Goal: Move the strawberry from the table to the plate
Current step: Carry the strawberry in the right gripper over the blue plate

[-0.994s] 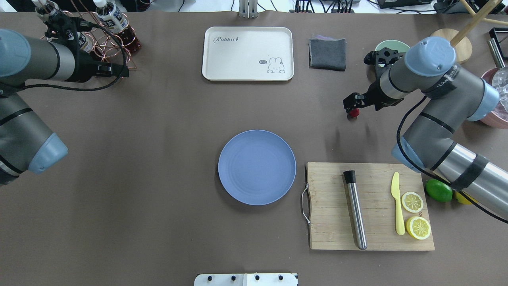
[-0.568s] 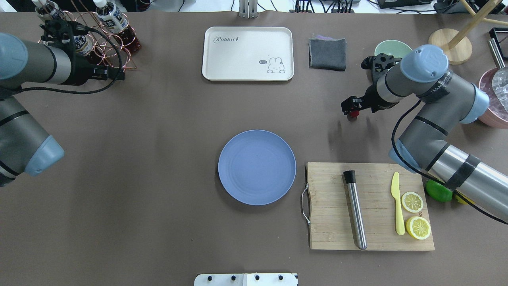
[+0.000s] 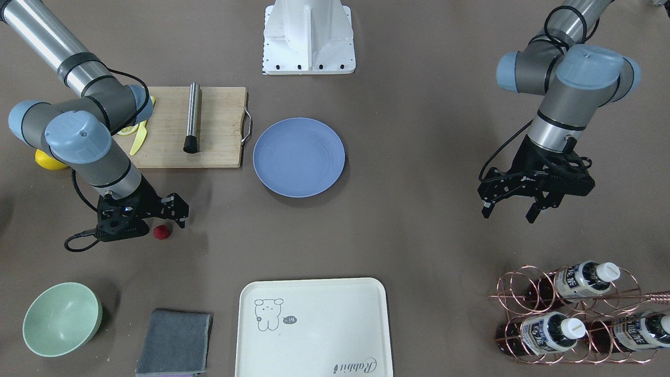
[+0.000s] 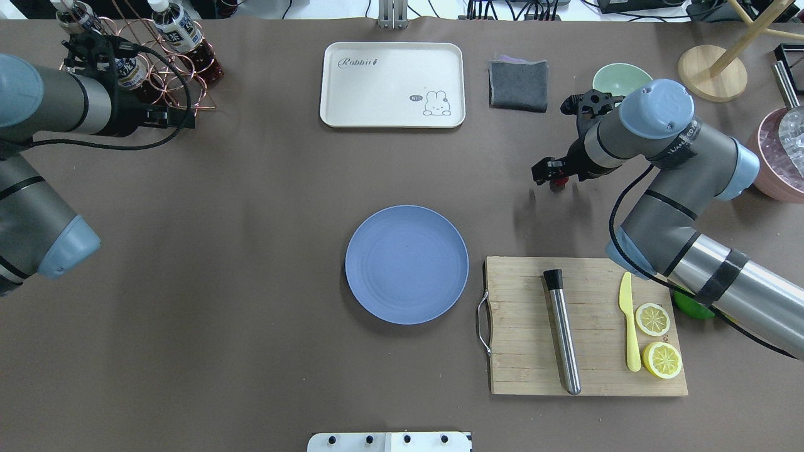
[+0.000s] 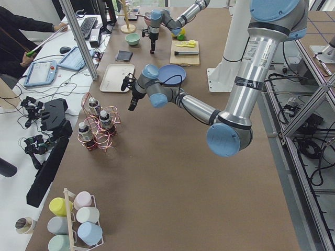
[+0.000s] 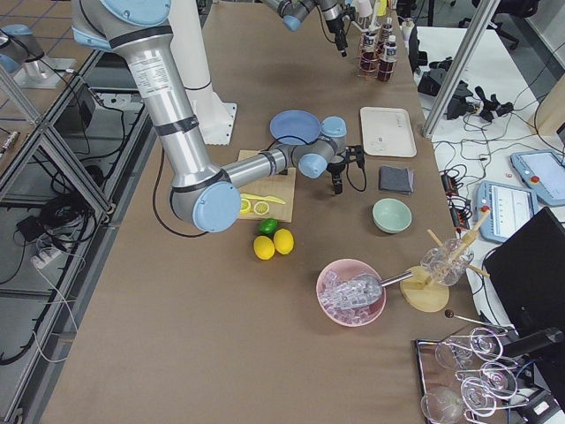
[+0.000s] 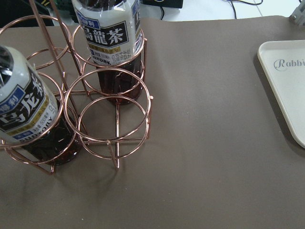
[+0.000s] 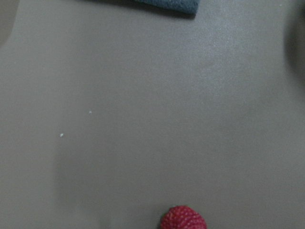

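From across the table, my right gripper hangs low over the table. Its jaws are parted and hold nothing. The strawberry lies on the table right at the fingertips, well apart from the plate. From here it looks round, and I can make out no long axis. My left gripper hangs released with its fingers spread, near the bottle rack.

From overhead, the strawberry peeks out from under my right gripper. It sits between the green bowl and the cutting board, off to the plate's right.

From the table's left end, my right gripper is far off and small, pointing straight down. The strawberry is too small to pick out.

From the right end, my right arm reaches past the cutting board and its gripper points at the table near the plate.

My left wrist camera shows the rack with two bottles and a corner of the tray.

My right wrist camera shows only the strawberry's bumpy red top at the bottom edge, resting on the table. I cannot tell which way its tip points. The edge of a grey cloth shows at the top.
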